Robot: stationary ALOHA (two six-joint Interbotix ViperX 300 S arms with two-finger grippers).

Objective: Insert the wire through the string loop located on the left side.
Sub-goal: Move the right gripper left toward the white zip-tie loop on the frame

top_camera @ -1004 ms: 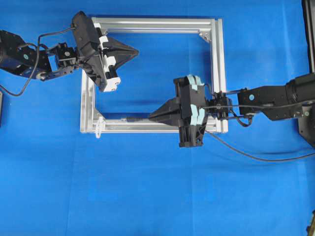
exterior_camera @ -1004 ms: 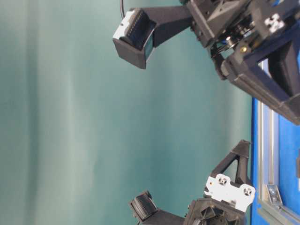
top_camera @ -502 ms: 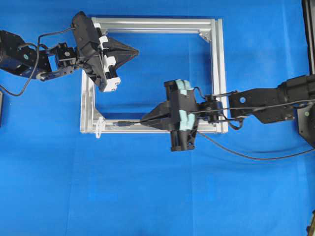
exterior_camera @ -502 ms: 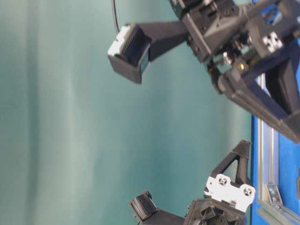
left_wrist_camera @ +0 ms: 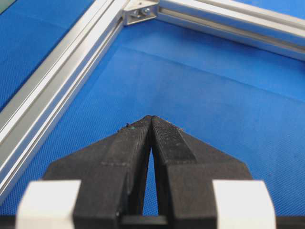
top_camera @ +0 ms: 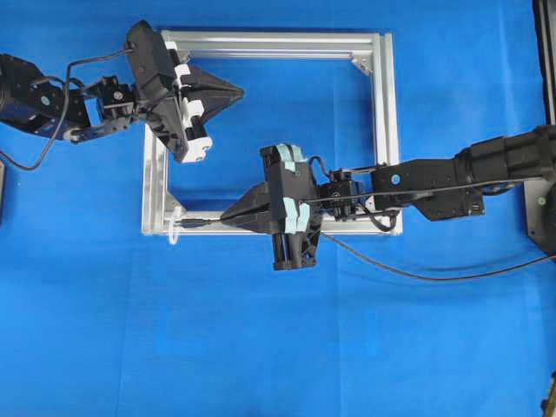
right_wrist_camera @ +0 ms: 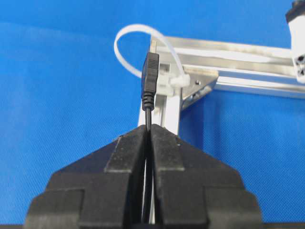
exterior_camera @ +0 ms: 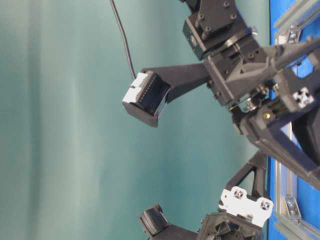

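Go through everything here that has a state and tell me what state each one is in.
Wire: pinched in the right gripper, plug tip in the loop; not clearly through.
String loop: open, fixed at the frame corner.
Right gripper: shut on the wire.
Left gripper: shut, empty, over the frame's inside.
Frame: flat on the blue table.

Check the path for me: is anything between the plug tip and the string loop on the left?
Nothing visible. The right end effector holds the wire, its plug tip in the string loop at the frame corner.

Black wire (right_wrist_camera: 149,78), whitish string loop (right_wrist_camera: 125,36), blue cloth (top_camera: 261,347)
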